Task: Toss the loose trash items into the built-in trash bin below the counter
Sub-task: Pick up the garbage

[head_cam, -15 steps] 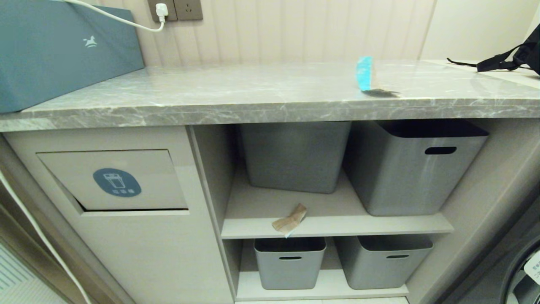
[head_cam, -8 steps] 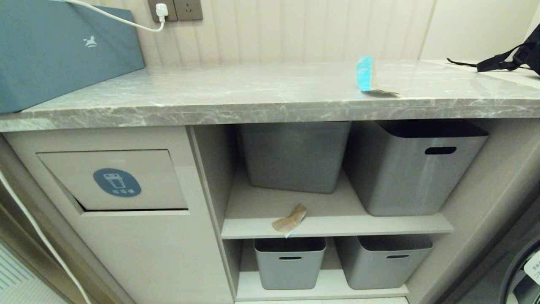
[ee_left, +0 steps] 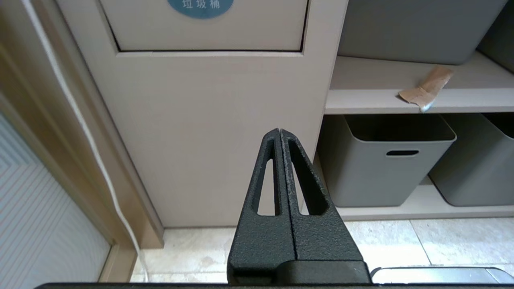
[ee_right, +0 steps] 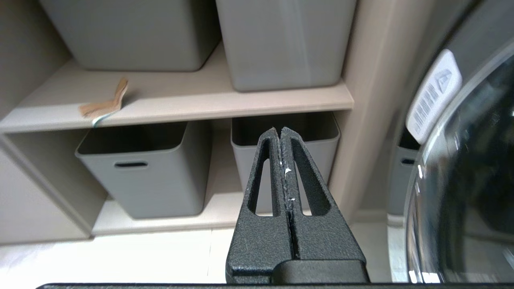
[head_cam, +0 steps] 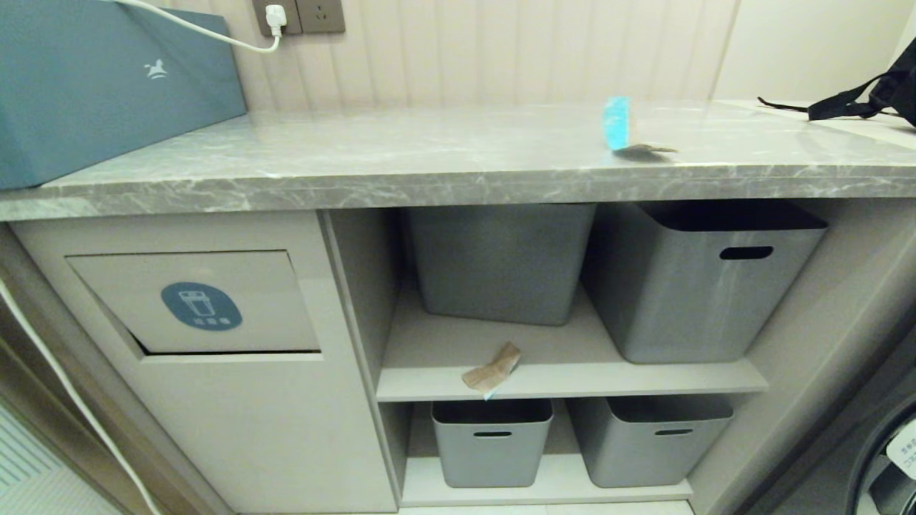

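Two torn cardboard scraps show: a cyan-faced scrap [head_cam: 620,126] standing on the grey marble tabletop [head_cam: 401,154], and a brown kraft scrap [head_cam: 492,371] on the beige middle shelf [head_cam: 572,375]. The beige bin flap [head_cam: 193,300] bears a blue oval badge [head_cam: 201,306] reading "垃圾桶". Left end effector [ee_left: 280,131] and right end effector [ee_right: 280,129] hang low, fingers pressed together, empty.

2 cardboard scraps visible. Cyan-blue scrap [head_cam: 619,124]: standing on edge on the marble counter, right of centre. Brown kraft scrap [head_cam: 492,370]: creased, lying at the upper shelf's front edge. Trash bin flap [head_cam: 197,303]: beige, blue oval badge, closed.
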Robot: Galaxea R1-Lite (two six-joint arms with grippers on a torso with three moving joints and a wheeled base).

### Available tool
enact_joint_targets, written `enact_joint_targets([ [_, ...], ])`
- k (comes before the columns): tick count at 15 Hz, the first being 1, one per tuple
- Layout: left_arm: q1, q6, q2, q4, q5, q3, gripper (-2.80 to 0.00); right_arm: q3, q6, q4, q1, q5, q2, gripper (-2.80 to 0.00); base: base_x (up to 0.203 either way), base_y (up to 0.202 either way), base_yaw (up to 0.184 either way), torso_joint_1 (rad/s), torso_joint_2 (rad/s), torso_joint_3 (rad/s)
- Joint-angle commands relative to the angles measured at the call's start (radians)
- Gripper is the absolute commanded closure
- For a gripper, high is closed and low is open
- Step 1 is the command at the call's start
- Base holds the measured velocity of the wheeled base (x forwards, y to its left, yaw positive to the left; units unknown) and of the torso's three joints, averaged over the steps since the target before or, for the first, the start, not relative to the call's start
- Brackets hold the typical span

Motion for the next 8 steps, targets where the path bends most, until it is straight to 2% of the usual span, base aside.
enact_joint_targets([
  [1,0.000,-0.001,0.003,0.000,0.000,0.003,0.00,0.002,0.000,-0.001,0.000,0.000,0.001,0.00,-0.156,0.000,-0.003,0.005,0.00,0.000],
  [8,0.000,-0.004,0.003,-0.002,0.000,0.003,0.00,0.002,0.000,-0.001,0.000,-0.001,0.001,0.00,-0.188,0.000,0.001,0.002,0.00,0.002],
])
